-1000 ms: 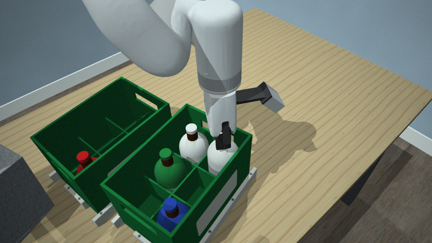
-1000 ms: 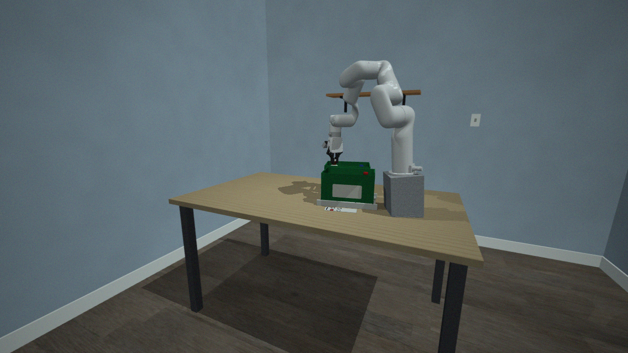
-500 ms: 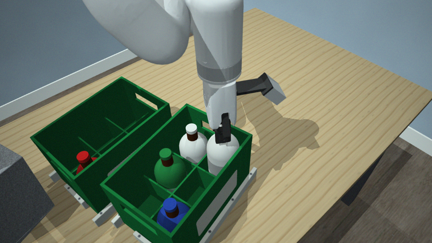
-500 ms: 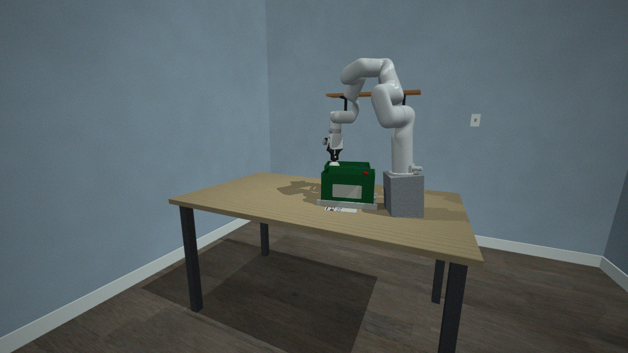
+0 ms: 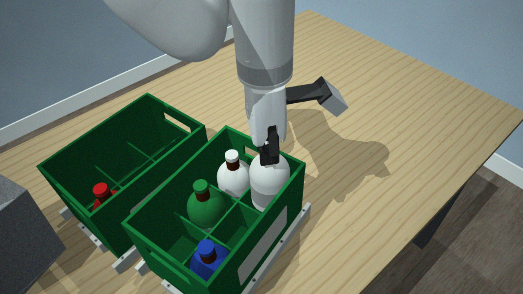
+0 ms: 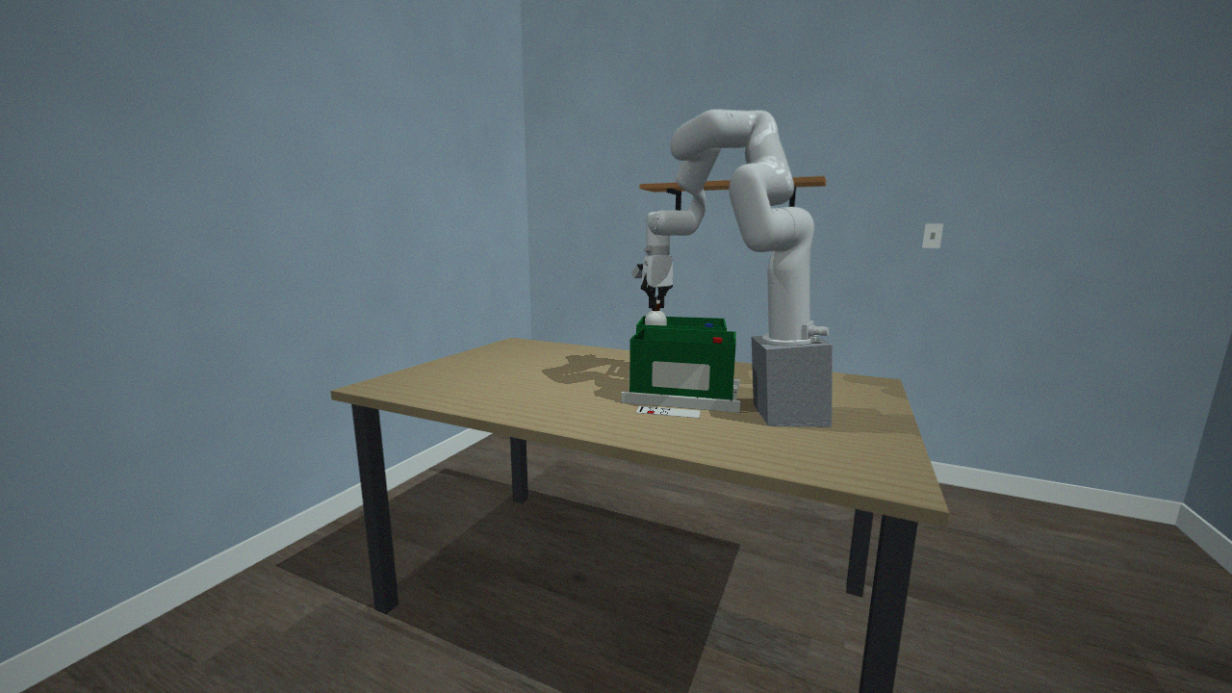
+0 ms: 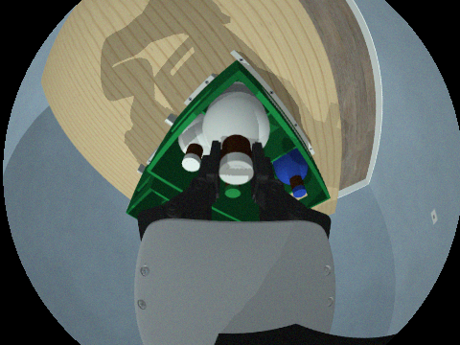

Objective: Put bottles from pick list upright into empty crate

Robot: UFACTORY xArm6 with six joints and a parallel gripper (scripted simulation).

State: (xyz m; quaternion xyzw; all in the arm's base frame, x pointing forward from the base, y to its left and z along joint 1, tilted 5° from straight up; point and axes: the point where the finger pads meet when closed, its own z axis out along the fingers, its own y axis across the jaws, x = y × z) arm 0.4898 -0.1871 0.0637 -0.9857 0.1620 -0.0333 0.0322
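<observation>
My gripper (image 5: 268, 150) (image 6: 656, 303) (image 7: 236, 153) is shut on the neck of a white bottle (image 5: 268, 179) (image 6: 655, 318) (image 7: 237, 111). It holds the bottle upright, partly raised out of the far right cell of the bottle crate (image 5: 292, 193) (image 7: 160, 167). A second white bottle (image 5: 233, 175) (image 7: 192, 148), a green bottle (image 5: 204, 206) and a blue bottle (image 5: 206, 259) (image 7: 290, 169) stand in that crate. The other crate (image 5: 109, 226) (image 6: 680, 353) holds a red bottle (image 5: 101, 192) in a near cell. The pick list (image 6: 667, 411) lies on the table beside this crate; its marks are too small to read.
The arm's grey pedestal (image 5: 21, 234) (image 6: 790, 379) stands right beside the crates. Grey rails (image 5: 289, 234) lie along the crates' bases. The wrist camera block (image 5: 321, 94) juts out beside the gripper. The table (image 5: 402, 146) extends past the bottle crate.
</observation>
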